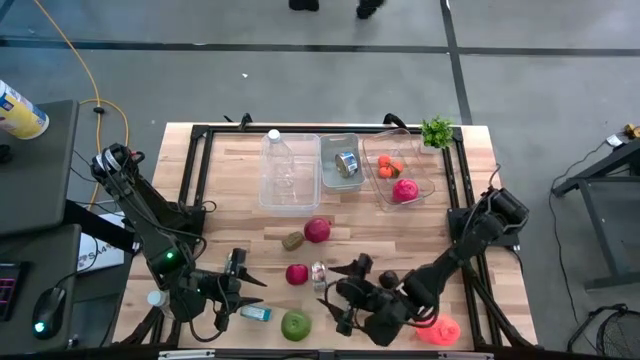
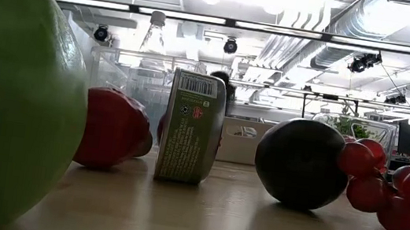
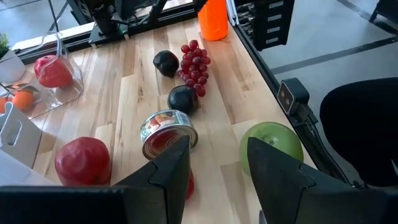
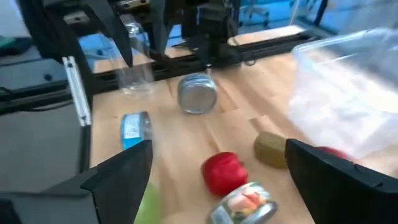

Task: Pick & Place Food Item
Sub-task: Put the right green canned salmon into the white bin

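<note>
Both open: left claw [image 1: 243,281], right claw [image 1: 340,297]

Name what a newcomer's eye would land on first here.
Both grippers, left and right, hang open well above the table's near part amid scattered food: a red apple, a tipped can, a green apple. Clear bins line the far edge, one holding oranges.

Left gripper [image 1: 247,283] well above table's front-left, fingers spread. Right gripper [image 1: 338,296] front-centre, fingers wide apart.
</note>
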